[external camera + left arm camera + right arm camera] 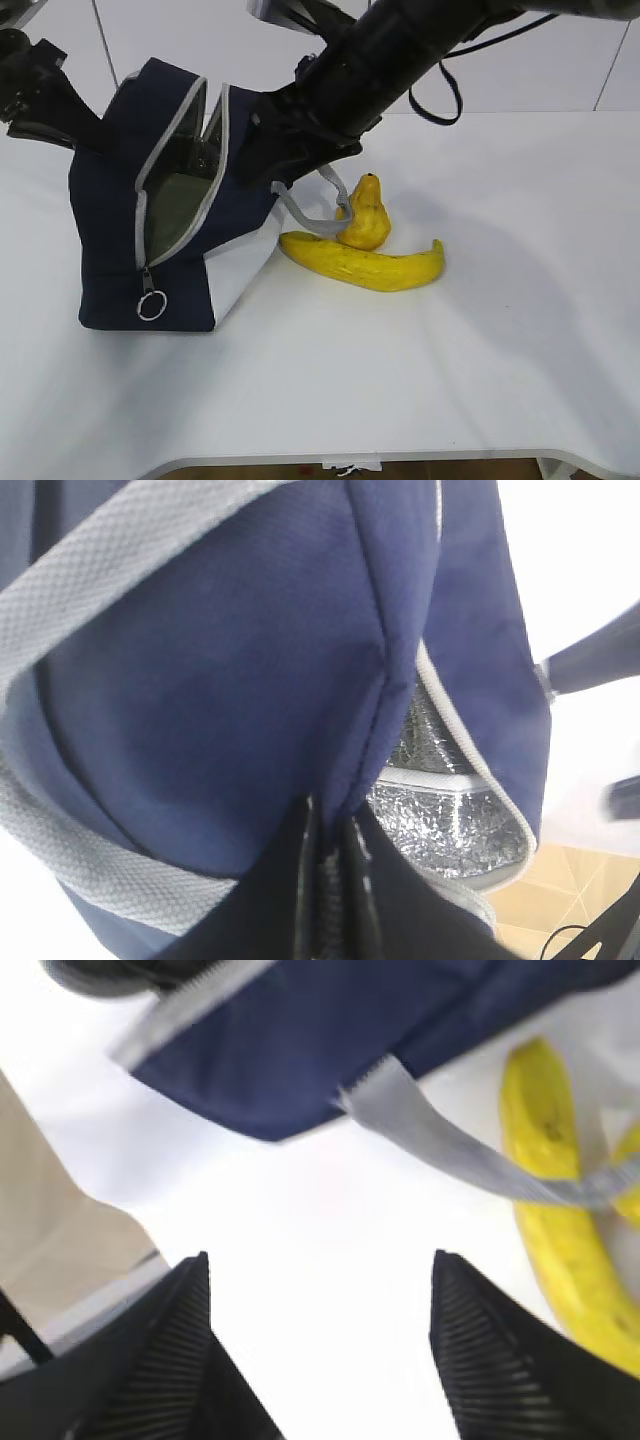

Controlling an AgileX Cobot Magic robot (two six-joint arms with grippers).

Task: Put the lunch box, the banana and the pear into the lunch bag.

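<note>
Pinching the lunch bag fabric in my left gripper props its mouth wide, while my right gripper hangs spread and empty near the banana.

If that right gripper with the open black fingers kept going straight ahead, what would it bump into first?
Probably the bare white table: nothing lies between the right gripper and it. The blue bag and its grey strap lie just beyond, the banana off to the side. Depth is hard to judge.
</note>
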